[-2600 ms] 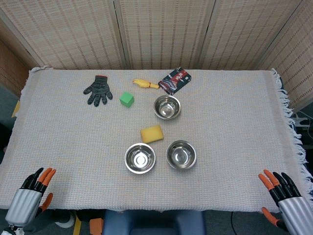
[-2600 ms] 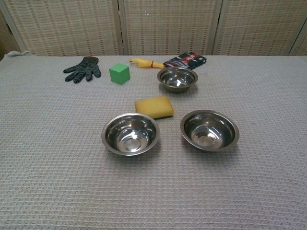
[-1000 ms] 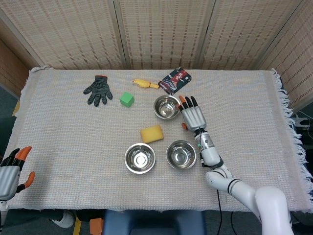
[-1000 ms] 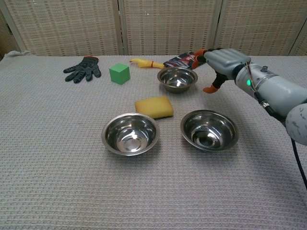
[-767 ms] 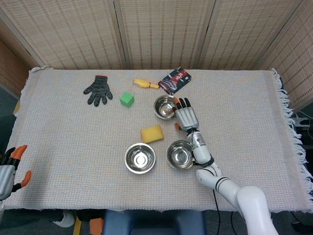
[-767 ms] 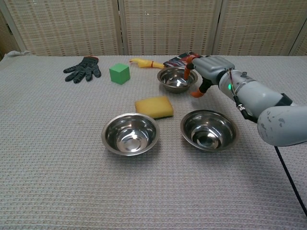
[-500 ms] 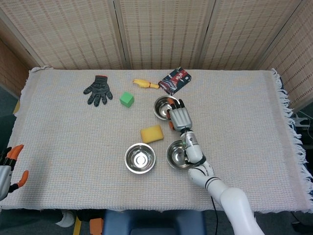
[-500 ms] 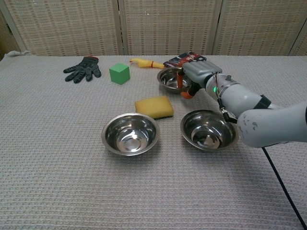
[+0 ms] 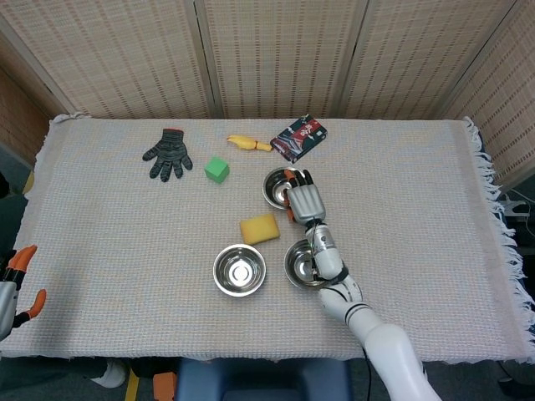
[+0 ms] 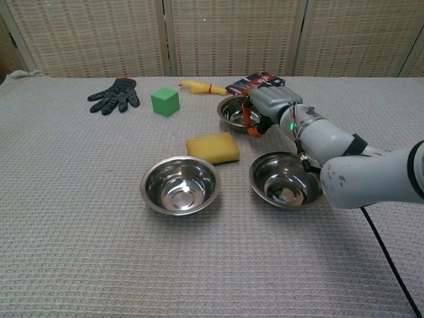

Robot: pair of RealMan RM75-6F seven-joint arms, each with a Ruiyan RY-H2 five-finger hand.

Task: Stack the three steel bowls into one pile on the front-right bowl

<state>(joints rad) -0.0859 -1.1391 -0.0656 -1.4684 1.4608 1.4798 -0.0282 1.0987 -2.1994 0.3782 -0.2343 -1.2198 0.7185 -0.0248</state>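
Bowls of steel sit apart on the cloth-covered tabletop (image 9: 401, 209): we see the rear bowl (image 9: 277, 187) near the middle, the front-left bowl (image 9: 239, 270) and the front-right bowl (image 9: 299, 266) side by side nearer us. Our right hand (image 9: 306, 200) lies over the rear bowl's right rim, and in the chest view its orange-tipped fingers (image 10: 246, 112) hook over that rim while the thumb presses from outside, so we are pinching the bowl's edge. The right forearm crosses above the front-right bowl. Our left hand (image 9: 12, 288) shows only at the frame's lower left edge, off the tabletop, fingers apart and holding nothing. A yellow sponge (image 9: 259, 227) lies between the rear bowl and the front-left bowl.
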